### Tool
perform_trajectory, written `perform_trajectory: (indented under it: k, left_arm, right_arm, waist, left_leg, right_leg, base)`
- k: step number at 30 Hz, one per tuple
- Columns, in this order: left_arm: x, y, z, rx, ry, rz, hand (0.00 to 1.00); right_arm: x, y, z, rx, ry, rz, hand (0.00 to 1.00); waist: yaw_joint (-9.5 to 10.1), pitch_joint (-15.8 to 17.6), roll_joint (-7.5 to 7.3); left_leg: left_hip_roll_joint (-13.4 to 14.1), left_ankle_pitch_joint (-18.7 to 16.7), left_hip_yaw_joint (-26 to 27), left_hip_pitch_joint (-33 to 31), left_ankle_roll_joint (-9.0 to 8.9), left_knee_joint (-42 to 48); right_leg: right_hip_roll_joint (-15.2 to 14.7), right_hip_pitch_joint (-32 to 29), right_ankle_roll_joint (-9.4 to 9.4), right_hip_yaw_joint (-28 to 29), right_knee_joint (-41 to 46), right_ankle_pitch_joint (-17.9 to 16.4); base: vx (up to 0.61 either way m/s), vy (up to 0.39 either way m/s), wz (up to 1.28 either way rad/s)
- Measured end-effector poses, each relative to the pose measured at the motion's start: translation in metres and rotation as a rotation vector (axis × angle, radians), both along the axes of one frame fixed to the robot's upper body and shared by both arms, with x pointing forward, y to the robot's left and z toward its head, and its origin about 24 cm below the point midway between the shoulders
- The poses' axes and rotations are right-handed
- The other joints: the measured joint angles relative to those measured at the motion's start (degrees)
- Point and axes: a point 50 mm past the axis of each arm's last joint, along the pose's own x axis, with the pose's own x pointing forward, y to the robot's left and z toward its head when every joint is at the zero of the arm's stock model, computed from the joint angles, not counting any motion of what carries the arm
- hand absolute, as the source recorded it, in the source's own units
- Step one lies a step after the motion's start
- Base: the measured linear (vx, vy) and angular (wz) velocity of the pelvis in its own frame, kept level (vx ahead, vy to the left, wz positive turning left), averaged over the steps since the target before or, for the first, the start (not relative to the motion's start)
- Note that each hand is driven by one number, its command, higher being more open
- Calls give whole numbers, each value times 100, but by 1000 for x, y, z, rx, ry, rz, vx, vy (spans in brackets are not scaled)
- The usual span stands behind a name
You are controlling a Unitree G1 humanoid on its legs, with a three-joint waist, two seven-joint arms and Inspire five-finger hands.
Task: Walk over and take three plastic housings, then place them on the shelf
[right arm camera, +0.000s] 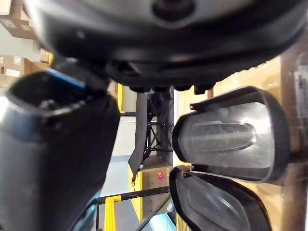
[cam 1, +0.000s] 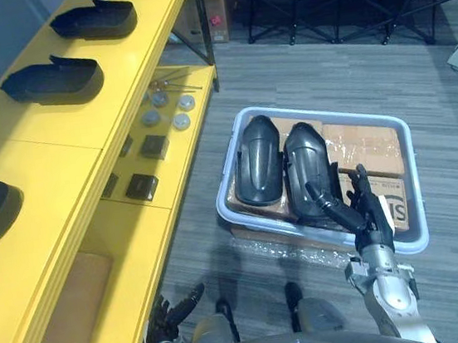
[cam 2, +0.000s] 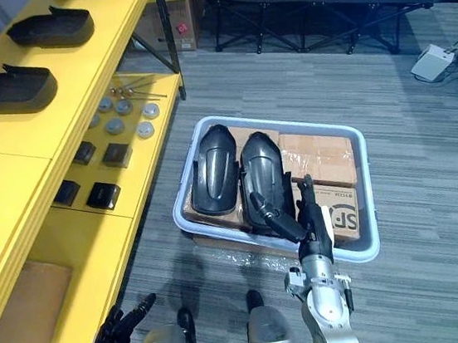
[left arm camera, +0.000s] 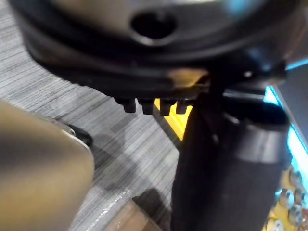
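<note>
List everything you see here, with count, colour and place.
shelf: one, yellow, along the left
shelf housings: four, black, on its top
tub: one, pale blue, on the floor
tub housings: two, black, side by side on boxes
cardboard boxes: several, brown, in the tub
discs: several, silver, lower shelf level
small blocks: four, black, lower shelf level
right hand: one, dark, open, over the tub's near rim
left hand: one, dark, open, low beside the shelf
</note>
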Motion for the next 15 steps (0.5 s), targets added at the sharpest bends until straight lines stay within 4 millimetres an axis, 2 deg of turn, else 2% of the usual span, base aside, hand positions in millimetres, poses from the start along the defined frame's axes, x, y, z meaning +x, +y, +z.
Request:
perform_trajectory:
  k: [3,5,8,10,11,12,15]
  left_arm:
    - [6,2,2,38,-7,-61,100]
    - [11,5,4,59,-10,-98,100]
    - [19,7,8,66,-42,-108,100]
    - [26,8,12,70,-71,-111,100]
    - [32,8,15,73,-93,-114,100]
    - [38,7,18,74,-112,-119,100]
    - [44,8,22,81,-137,-114,100]
  right_arm:
    - [13,-1,8,-1,-33,-53,100]
    - [22,-6,11,-7,-33,-100,100]
    - [39,-31,7,-26,9,-238,100]
    - [45,-47,5,-38,40,-317,100]
    - [49,-62,5,-60,69,-376,100]
    - [53,-77,8,-93,96,-426,100]
    - [65,-97,21,-121,104,-517,100]
  waist:
    - [19,1,-10]
    - [18,38,-73]
    - [48,182,-222]
    - [93,348,-262]
    - [150,462,-276]
    - [163,619,-251]
    - [208,822,-214]
  left_leg:
    - [-50,-2,31,80,5,-51]
    - [-87,-5,40,47,9,-54]
    - [-133,-66,-1,-208,66,144]
    - [-146,-124,-53,-372,77,307]
    - [-172,-162,-100,-531,110,432]
    - [-205,-175,-161,-653,129,552]
    - [-225,-197,-195,-897,166,751]
  right_leg:
    - [-35,82,61,2,-214,203]
    - [-66,68,62,11,-313,275]
    - [-109,-21,86,49,-496,434]
    - [-124,-104,101,44,-543,513]
    - [-149,-164,115,30,-613,573]
    - [-179,-183,126,-20,-651,630]
    - [-198,-305,142,-30,-706,739]
  base:
    - [31,60,-21]
    - [-29,41,-15]
    - [-85,38,-6]
    - [-135,49,-2]
    - [-148,57,8]
    - [-146,61,13]
    - [-122,63,7]
